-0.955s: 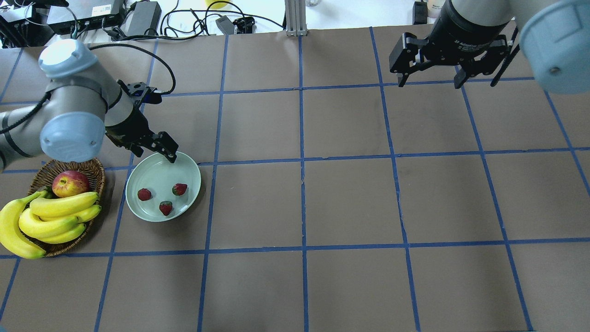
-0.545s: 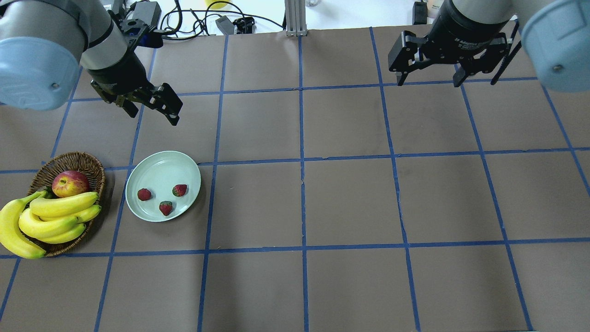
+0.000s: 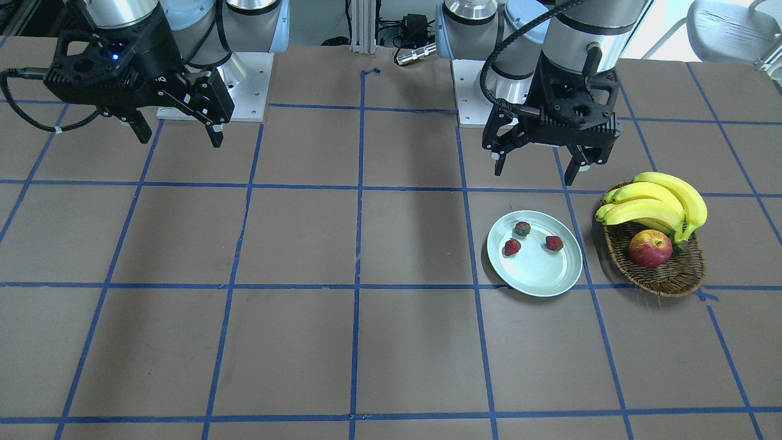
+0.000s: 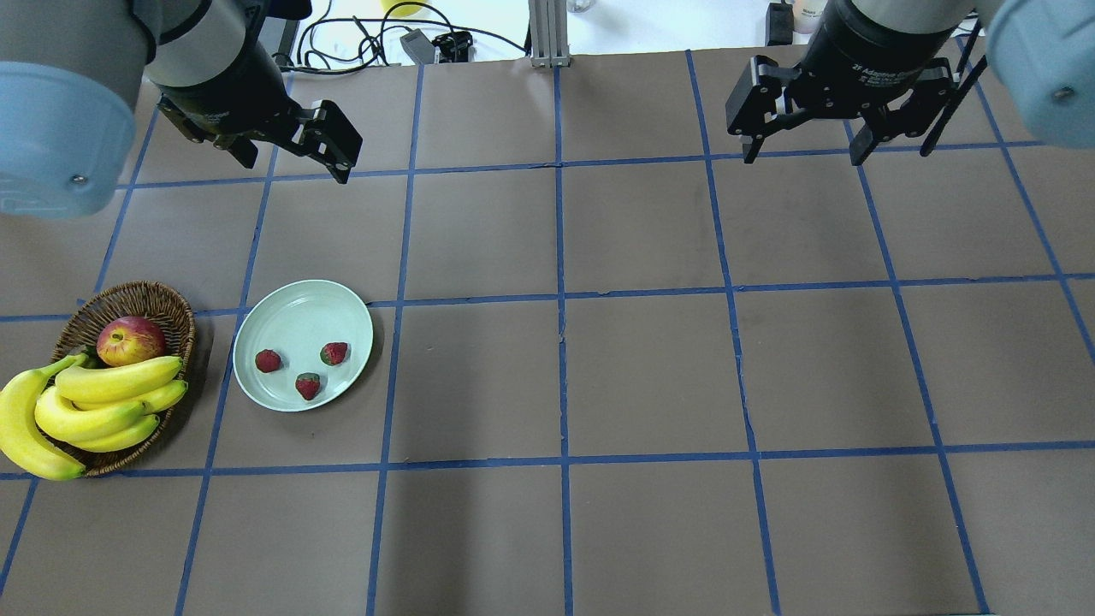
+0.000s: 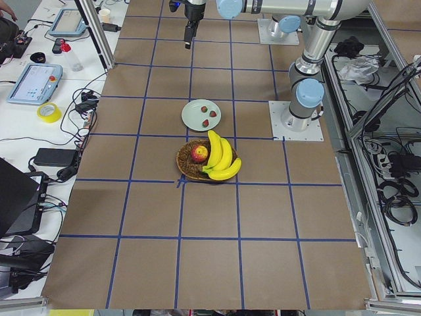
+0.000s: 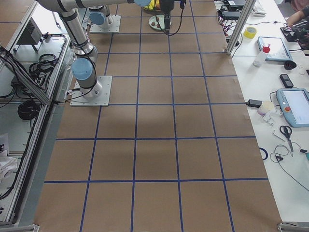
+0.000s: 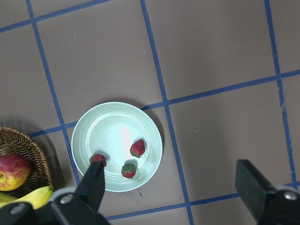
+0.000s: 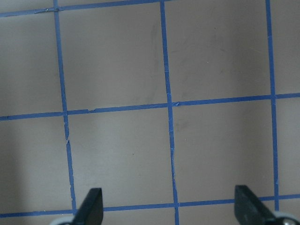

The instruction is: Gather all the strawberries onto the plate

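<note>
Three strawberries [image 4: 268,360] [image 4: 334,352] [image 4: 308,386] lie in the pale green plate [image 4: 295,316] at the table's left. They also show in the front view [image 3: 522,228] [image 3: 512,247] [image 3: 554,242] and in the left wrist view [image 7: 137,148]. My left gripper [image 4: 295,167] is open and empty, held high and beyond the plate's [image 3: 537,272] far rim. My right gripper [image 4: 804,158] is open and empty over the bare far right of the table. The right wrist view shows only table between its fingertips [image 8: 91,204].
A wicker basket [image 4: 128,295] with a red apple [image 4: 130,340] and a bunch of bananas [image 4: 103,402] stands just left of the plate. Cables and power supplies [image 4: 257,34] lie past the table's far edge. Blue tape lines grid the brown tabletop.
My left gripper has lifted off the plate's far rim and moved up and toward the back of the table, still open. The strawberries and the right arm have stayed put.
</note>
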Robot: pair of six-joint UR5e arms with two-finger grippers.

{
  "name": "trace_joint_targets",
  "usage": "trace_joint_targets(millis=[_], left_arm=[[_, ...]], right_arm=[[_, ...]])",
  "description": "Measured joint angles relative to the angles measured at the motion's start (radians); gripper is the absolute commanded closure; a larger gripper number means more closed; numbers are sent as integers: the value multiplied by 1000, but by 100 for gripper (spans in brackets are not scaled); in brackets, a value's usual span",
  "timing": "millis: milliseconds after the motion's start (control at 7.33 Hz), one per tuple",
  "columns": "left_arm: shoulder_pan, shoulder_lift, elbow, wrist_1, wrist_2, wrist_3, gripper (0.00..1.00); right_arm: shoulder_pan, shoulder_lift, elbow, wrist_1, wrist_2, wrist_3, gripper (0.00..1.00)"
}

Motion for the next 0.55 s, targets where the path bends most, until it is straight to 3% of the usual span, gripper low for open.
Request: trace_joint_targets(millis=[545], left_arm=[[11, 15, 0, 0, 2, -35, 0]], right_arm=[[0, 1, -1, 2, 3, 0, 0]])
